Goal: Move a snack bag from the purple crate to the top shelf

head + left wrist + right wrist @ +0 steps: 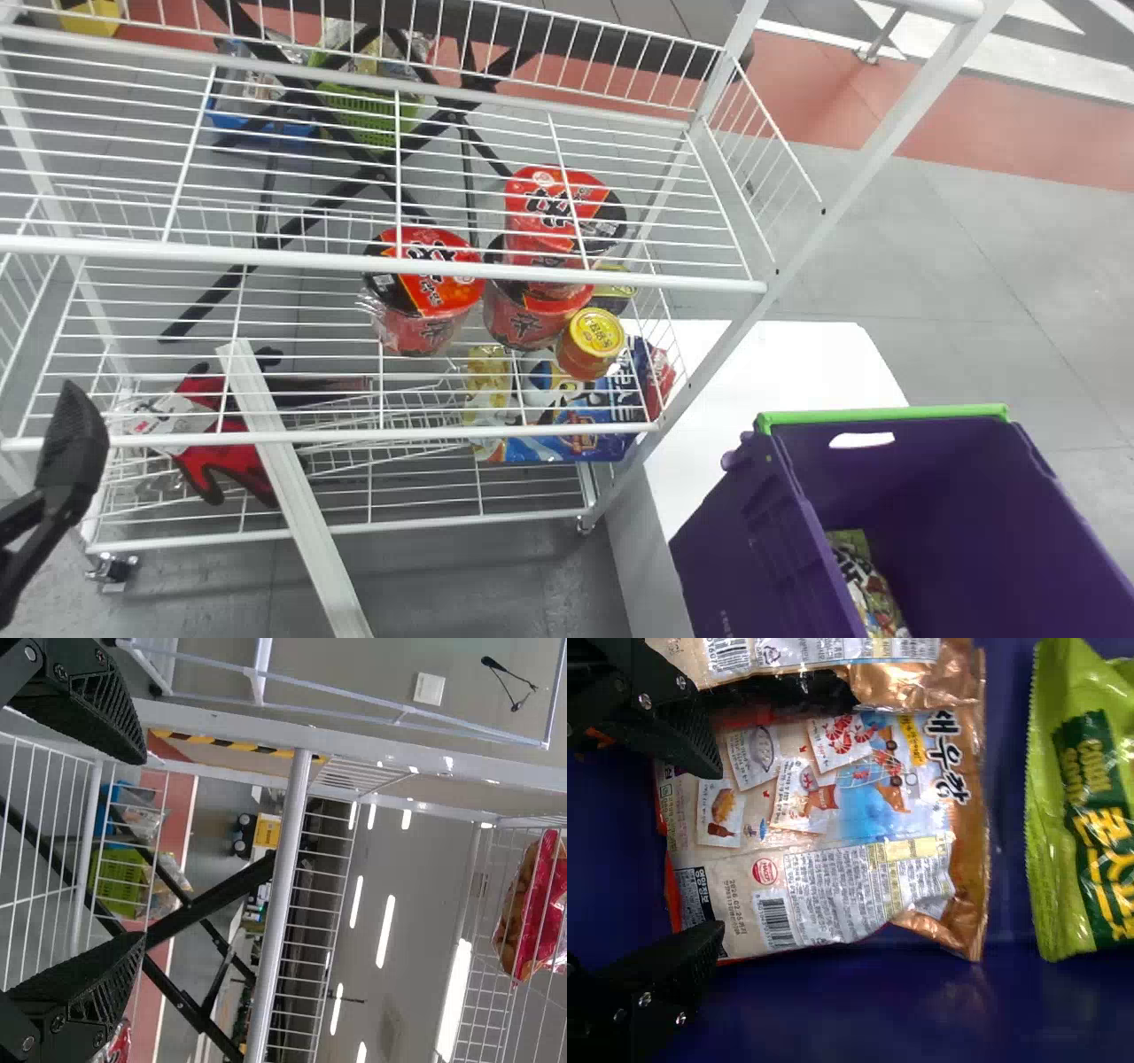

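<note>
While the right end effector point(716, 850) is down in the purple crate point(930, 514), its two fingers stand spread, facing one end of a tan snack bag point(833, 824) lying printed side up. Nothing is pinched; whether that end is already between the fingers or just beyond them, I cannot tell. A green bag point(1081, 815) lies beside it, apart.

The step in hand looks like the grasp. Next, the fingers probably need to settle around the bag's end and close firmly enough to lift, without catching the brown packet point(921, 687) next to it.

The left end effector point(142, 850) is spread and holding nothing, by the wire rack point(381, 262).

The head view gives the route: crate at the white surface point(788, 363), rack just beside it, with red noodle cups point(425, 292) and a yellow-lidded tub point(589, 344) on a shelf. The right wrist view adds the bag's print and crimped edge, which the head view does not give. The left wrist view adds a red bag point(532, 904) higher on the rack, and the ceiling lights point(385, 930) beyond.
</note>
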